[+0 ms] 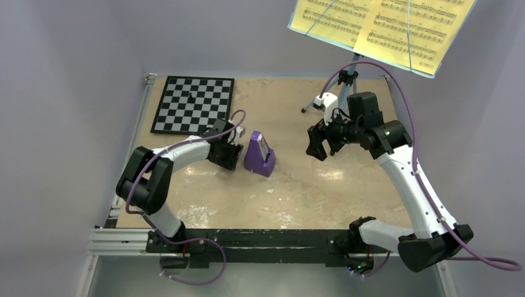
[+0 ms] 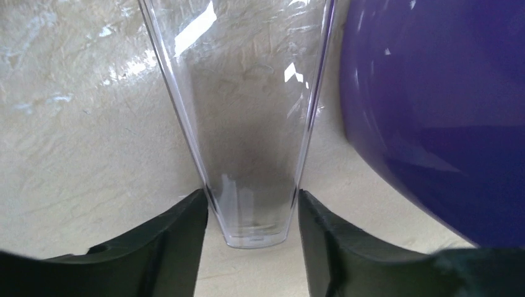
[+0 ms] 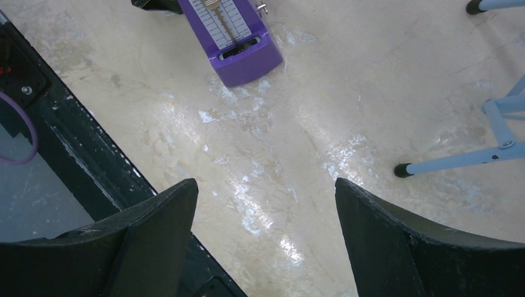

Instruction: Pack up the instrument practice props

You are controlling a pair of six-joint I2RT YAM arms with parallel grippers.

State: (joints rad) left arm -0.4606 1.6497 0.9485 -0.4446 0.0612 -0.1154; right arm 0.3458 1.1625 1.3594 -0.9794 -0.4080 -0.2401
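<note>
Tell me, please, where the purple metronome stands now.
In the top view the metronome stands left of centre, just right of the left end effector and nearer the arms than the checkerboard.

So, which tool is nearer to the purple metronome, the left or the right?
Left. The left tool sits right beside the metronome, a clear cover between its fingers. The right tool hangs apart on the other side, toward the music stand.

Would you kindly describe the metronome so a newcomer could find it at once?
Start at the checkerboard in the table's far left corner. Just in front of it, beside the left hand, stands the metronome: a purple pyramid, unlike the flat board and the spindly blue stand.
</note>
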